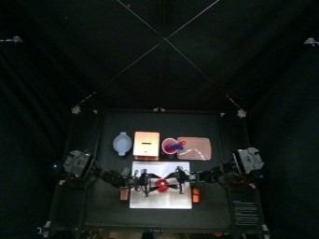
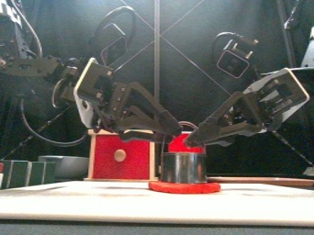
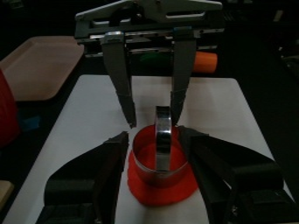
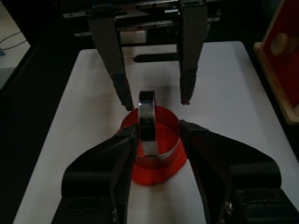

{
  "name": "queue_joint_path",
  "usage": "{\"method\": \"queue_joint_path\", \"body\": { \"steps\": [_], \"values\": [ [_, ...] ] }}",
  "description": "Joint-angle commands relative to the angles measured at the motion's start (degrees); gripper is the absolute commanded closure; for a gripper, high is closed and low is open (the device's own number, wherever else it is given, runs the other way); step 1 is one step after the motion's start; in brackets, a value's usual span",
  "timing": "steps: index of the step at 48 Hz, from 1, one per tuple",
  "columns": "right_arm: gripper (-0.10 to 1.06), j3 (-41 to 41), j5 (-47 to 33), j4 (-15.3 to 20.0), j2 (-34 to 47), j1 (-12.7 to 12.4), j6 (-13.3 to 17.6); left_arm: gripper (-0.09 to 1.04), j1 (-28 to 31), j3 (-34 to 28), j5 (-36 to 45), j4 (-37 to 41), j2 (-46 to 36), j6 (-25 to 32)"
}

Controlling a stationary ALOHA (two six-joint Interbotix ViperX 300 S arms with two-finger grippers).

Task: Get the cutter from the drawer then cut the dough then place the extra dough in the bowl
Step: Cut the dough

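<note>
The round metal cutter [image 2: 185, 167] sits in the flat red dough disc [image 2: 185, 188] on the white cutting board [image 2: 73, 191], with the left gripper [image 3: 156, 136] and the right gripper [image 4: 159, 131] both spread wide around it, so I think the sticky dough may lift together with it.

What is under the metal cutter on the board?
The cutter stands on a flat red dough disc, which lies on the white cutting board. Whether it has cut through is hidden by its wall.

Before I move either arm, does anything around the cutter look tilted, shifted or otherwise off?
Nothing stands out. The cutter sits upright, centred on the red dough, which lies flat on the white board. The left gripper and right gripper straddle it with jaws open, one from each side.
</note>
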Motion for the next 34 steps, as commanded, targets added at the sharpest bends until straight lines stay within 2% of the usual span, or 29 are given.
{"method": "queue_joint_path", "body": {
  "steps": [1, 9, 15, 22, 27, 34],
  "values": [
    [0.18, -1.23, 1.32, 0.44, -2.20, 0.18, -0.26, 0.08, 0.09, -0.70, -0.26, 0.18, -0.53, 0.09],
    [0.19, -0.26, 1.32, 0.09, -2.29, 0.00, -0.53, 0.11, 0.09, -0.62, 0.00, 0.53, -0.53, 0.09],
    [0.21, -0.35, 1.32, -0.44, -2.99, 0.00, -0.70, 0.25, 0.09, -0.70, 0.62, 0.62, -0.62, 0.00],
    [0.33, -0.26, 1.32, -1.85, -3.34, 0.00, -0.70, 0.38, 0.09, -0.79, 2.72, 0.62, -0.44, 0.00],
    [0.41, -0.26, 1.41, -2.29, -2.55, 0.09, -0.53, 0.40, 0.09, -0.79, 4.13, 0.53, -0.35, -0.18],
    [0.46, -0.18, 1.67, -2.20, -0.62, 0.35, -0.35, 0.41, 0.09, -0.88, 6.24, 0.26, 0.35, -0.35]
  ]
}}
